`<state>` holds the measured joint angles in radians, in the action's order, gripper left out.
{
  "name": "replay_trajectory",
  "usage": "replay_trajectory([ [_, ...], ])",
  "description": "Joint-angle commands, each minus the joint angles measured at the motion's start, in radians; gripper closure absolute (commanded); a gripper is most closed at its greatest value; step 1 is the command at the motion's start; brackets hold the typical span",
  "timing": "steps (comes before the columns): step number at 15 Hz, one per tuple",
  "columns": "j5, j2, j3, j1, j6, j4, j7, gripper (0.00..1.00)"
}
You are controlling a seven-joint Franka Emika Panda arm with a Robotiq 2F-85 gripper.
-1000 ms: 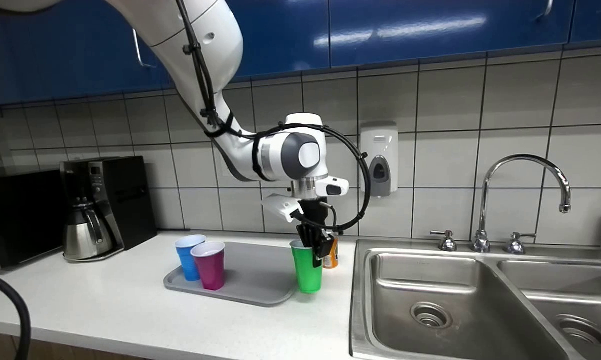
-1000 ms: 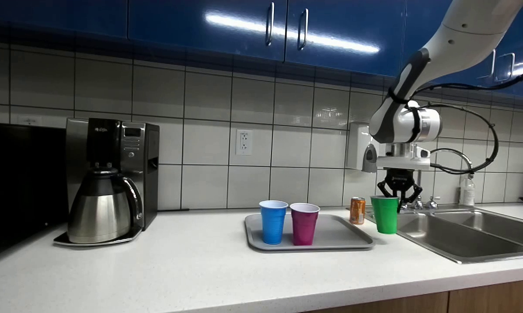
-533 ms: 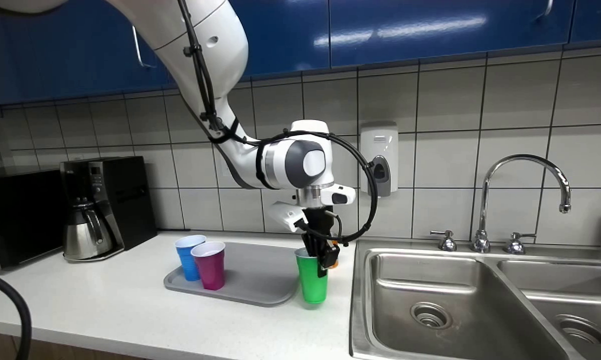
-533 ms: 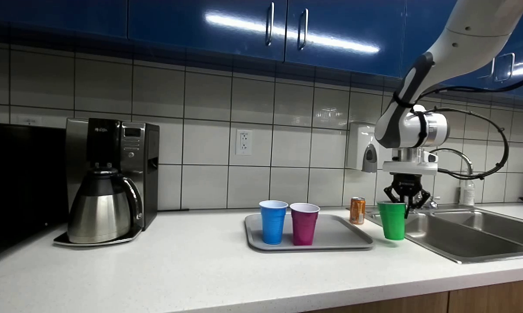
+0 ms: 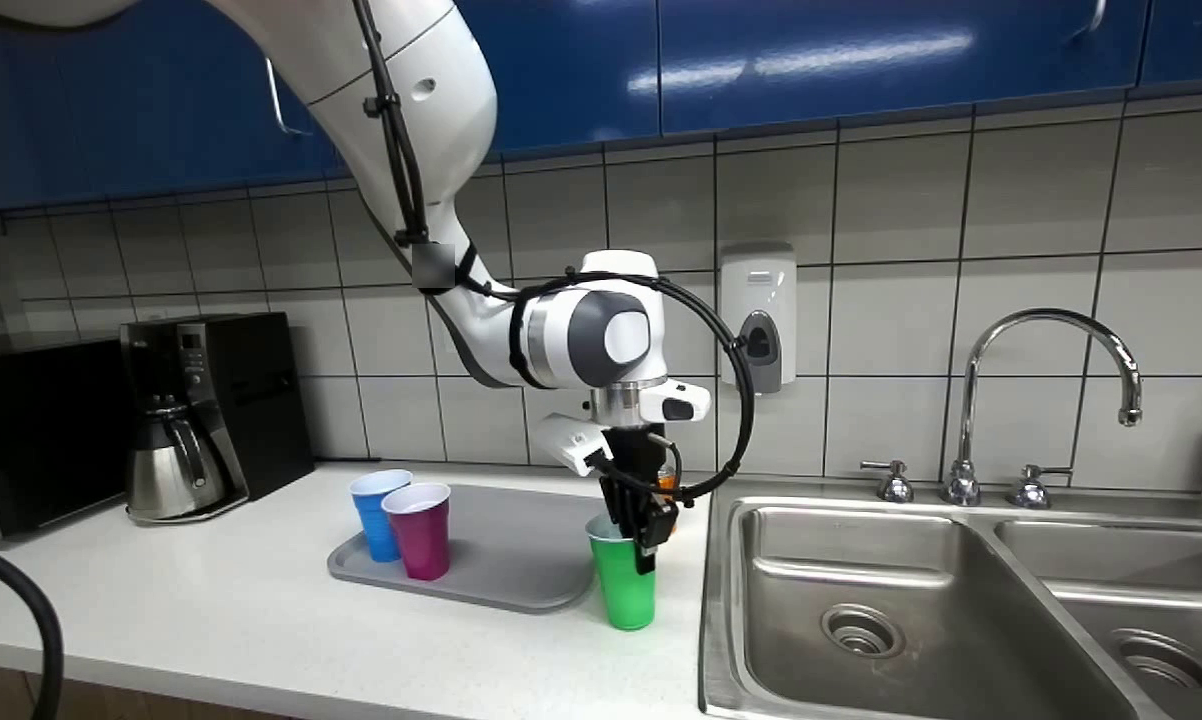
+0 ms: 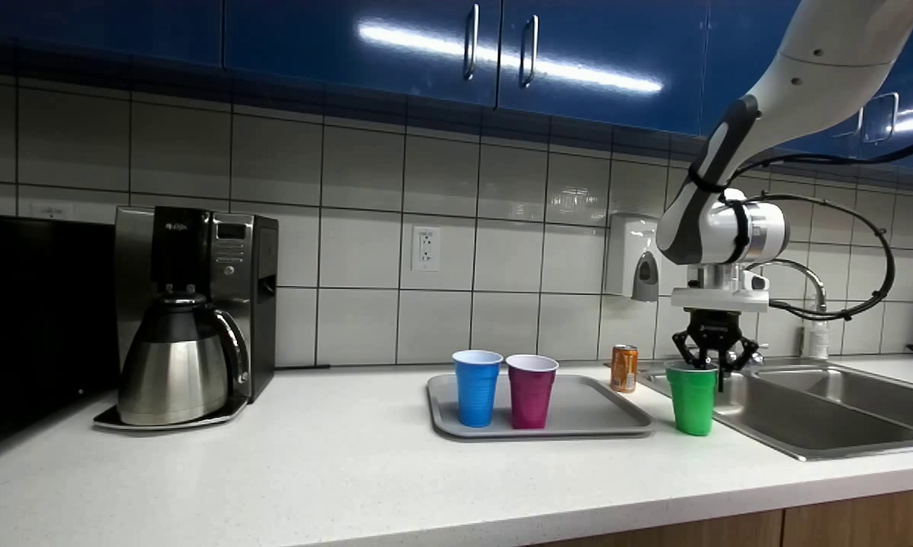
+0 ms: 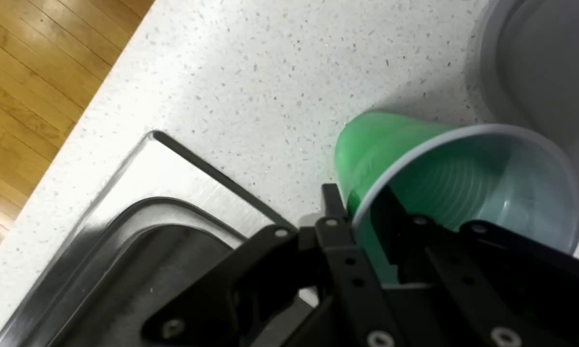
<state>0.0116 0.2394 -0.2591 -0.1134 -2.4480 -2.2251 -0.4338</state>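
A green cup (image 5: 625,585) stands on the white counter between the grey tray (image 5: 531,545) and the sink; it also shows in an exterior view (image 6: 693,403). My gripper (image 6: 713,377) is at the cup's rim on the sink side, pointing down. In the wrist view the gripper (image 7: 358,205) has one finger inside the cup (image 7: 366,142) and one outside. The cup wall is between the fingers, which stand a little apart with a gap showing. A blue cup (image 6: 476,391) and a magenta cup (image 6: 531,395) stand on the tray. The inner fingertip is hidden in both exterior views.
An orange can (image 6: 623,368) stands beside the tray, partly hidden by the arm in an exterior view (image 5: 667,480). The sink rim (image 7: 169,166) lies beside the gripper. A faucet (image 5: 971,400), soap dispenser (image 5: 758,320) and coffee maker (image 6: 198,342) are around.
The gripper and green cup have moved down and toward the counter's front. The cup, earlier held above the counter, now rests on it. The gripper's fingers look slightly wider apart.
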Motion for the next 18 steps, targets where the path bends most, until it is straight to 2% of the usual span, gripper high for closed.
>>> replay_trajectory([
  [1, 0.008, -0.024, 0.006, -0.008, -0.014, -0.018, -0.016, 0.44],
  [7, 0.036, -0.08, 0.007, -0.017, -0.034, -0.041, -0.005, 0.01],
  [18, 0.057, -0.246, 0.024, -0.04, -0.028, -0.118, 0.013, 0.0],
])
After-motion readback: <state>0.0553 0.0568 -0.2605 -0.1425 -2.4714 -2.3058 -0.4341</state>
